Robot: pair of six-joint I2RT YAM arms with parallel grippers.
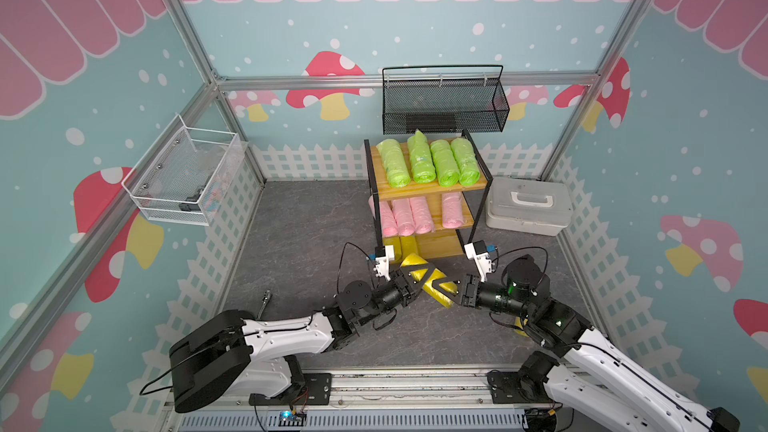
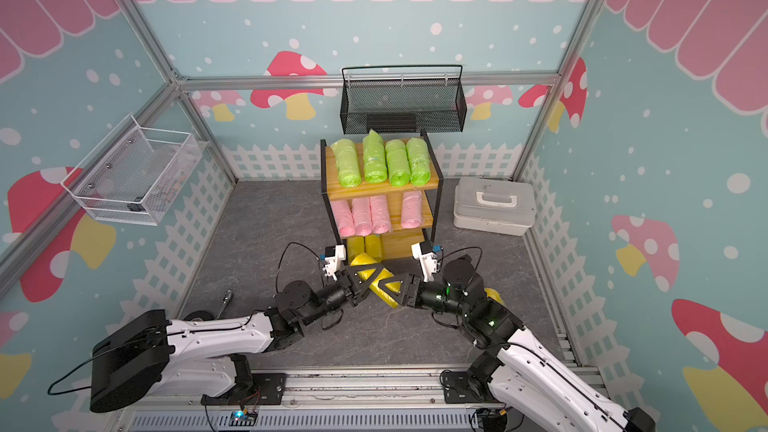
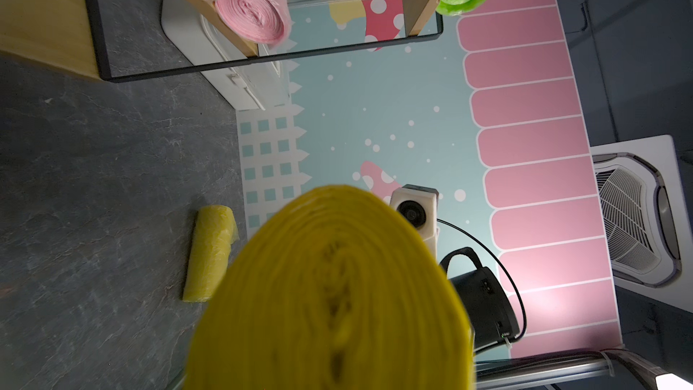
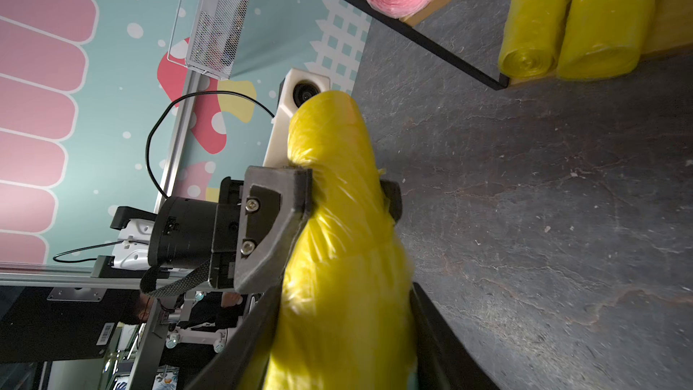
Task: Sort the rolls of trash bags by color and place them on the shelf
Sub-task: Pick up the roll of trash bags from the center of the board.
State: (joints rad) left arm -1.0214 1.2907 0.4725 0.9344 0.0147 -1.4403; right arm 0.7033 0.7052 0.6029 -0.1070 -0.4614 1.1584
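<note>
Gripping one yellow roll (image 1: 413, 261) just in front of the shelf (image 1: 415, 192), the left claw (image 1: 420, 276) clamps it while the right claw's jaws stand part open around it in both top views.

Left wrist: its round end fills the lower middle of the frame, and a second roll (image 3: 210, 253) lies on the floor, apart from the shelf.

Right wrist: the right claw's jaws stand part open at the roll's sides, and two yellow rolls (image 4: 570, 20) lie on the shelf's bottom board.

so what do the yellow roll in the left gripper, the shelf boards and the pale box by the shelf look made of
The yellow roll looks like thin glossy plastic film: crinkles and sheen. The shelf boards look like honey-coloured wood with faint grain, maybe veneer. The pale box is probably moulded plastic, smooth and matte, handle moulded in.
</note>
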